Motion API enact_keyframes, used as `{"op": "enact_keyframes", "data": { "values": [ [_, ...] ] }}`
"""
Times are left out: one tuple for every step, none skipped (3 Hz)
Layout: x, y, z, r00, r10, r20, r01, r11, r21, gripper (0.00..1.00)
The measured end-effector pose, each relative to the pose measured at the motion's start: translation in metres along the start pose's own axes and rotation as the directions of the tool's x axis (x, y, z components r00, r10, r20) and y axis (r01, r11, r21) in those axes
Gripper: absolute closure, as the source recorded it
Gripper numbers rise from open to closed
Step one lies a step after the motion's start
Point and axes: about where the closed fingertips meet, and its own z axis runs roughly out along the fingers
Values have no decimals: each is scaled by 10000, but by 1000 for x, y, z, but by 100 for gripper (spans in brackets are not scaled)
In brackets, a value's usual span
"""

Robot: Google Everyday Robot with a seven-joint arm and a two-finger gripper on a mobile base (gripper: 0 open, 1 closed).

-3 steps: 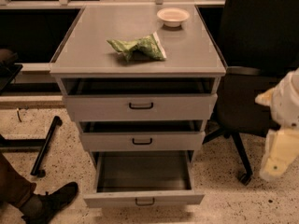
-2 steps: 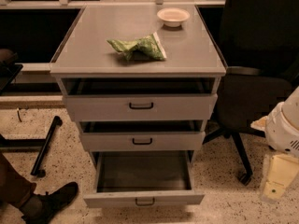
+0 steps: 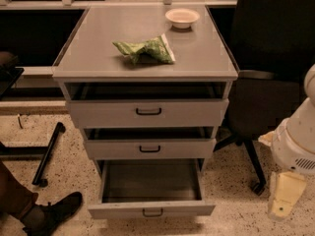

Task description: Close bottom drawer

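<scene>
One bottom drawer [image 3: 150,186] juts toward the camera, front crosswise; gripper [image 3: 285,200] (grasp unreadable) hangs at its right.

Three drawers: top drawer [image 3: 189,113], middle drawer [image 3: 179,149], bottom drawer [image 3: 150,183]; one green bag [image 3: 145,49]; one bowl [image 3: 182,17]; one gripper [image 3: 283,203], lower right of the frame.

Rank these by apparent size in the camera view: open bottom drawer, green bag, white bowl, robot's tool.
1. Light-grey metal bottom drawer, pulled open.
2. Crumpled green bag on the cabinet top and cream tool, low right of the cabinet: alike, tool nearer, unranked.
3. Small round white bowl.
</scene>
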Motion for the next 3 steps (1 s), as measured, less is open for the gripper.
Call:
{"op": "enact_keyframes", "data": {
  "values": [
    [4,2,54,9998,-153,101,157,9990,-428,0],
    [7,8,109,9990,-229,380,271,9932,-1130,0],
    [4,11,134,9991,-146,402,209,9871,-1590,0]
  ]
}}
